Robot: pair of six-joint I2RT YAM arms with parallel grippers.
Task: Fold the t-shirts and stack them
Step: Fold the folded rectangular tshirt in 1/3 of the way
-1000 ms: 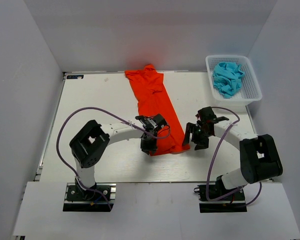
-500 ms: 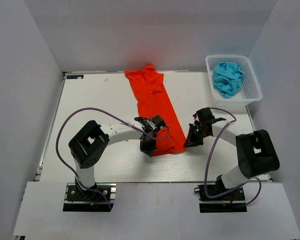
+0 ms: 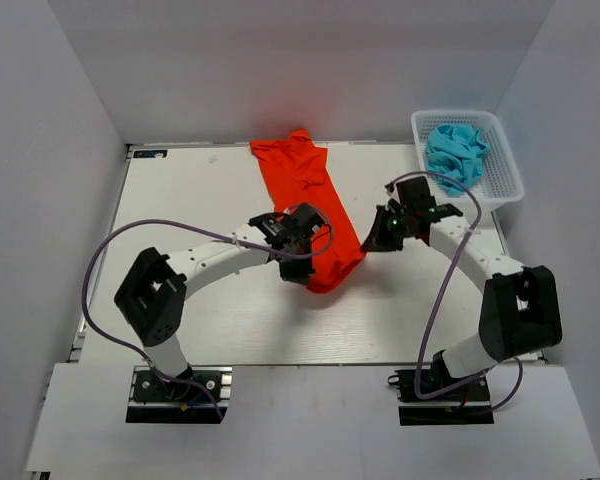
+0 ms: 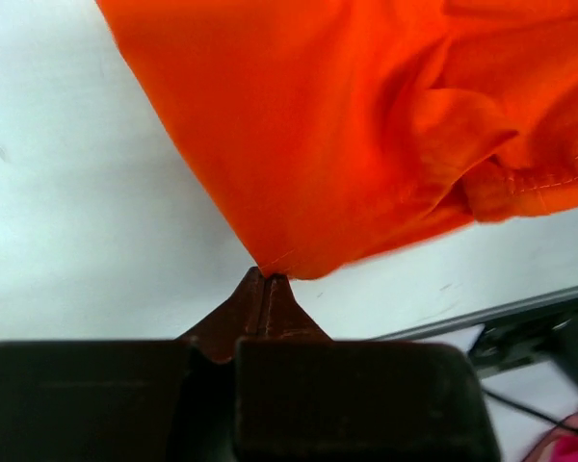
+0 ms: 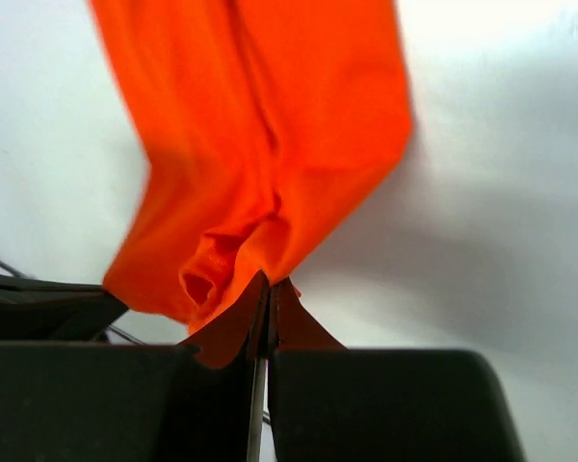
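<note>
Pincers both shut on the orange-red t-shirt point(image 3: 308, 195)

My left pincer point(image 3: 296, 272) sits just left of centre in the overhead view, and its jaws are pressed together on a corner of the shirt's lower hem. My left wrist camera shows it plainly: the dark fingertips point(image 4: 267, 289) meet in a point at lower centre, with the pinched corner of orange cloth rising out of them and spreading across the upper right of the frame.

My right pincer point(image 3: 370, 242) is right of centre in the overhead view, clamped on the other lower corner. In my right wrist camera the closed tips point(image 5: 270, 289) nip a fold of the cloth point(image 5: 260, 144), which hangs away toward the upper centre, creased and slightly blurred.

From above, the shirt runs as a long narrow band from upper centre down to the middle of the white table point(image 3: 190, 200). Its far end lies flat and its near end is bunched between my two pincers.

The turquoise t-shirt point(image 3: 454, 155) lies crumpled in the white mesh basket point(image 3: 512, 188) at upper right, well apart from both pincers.
</note>
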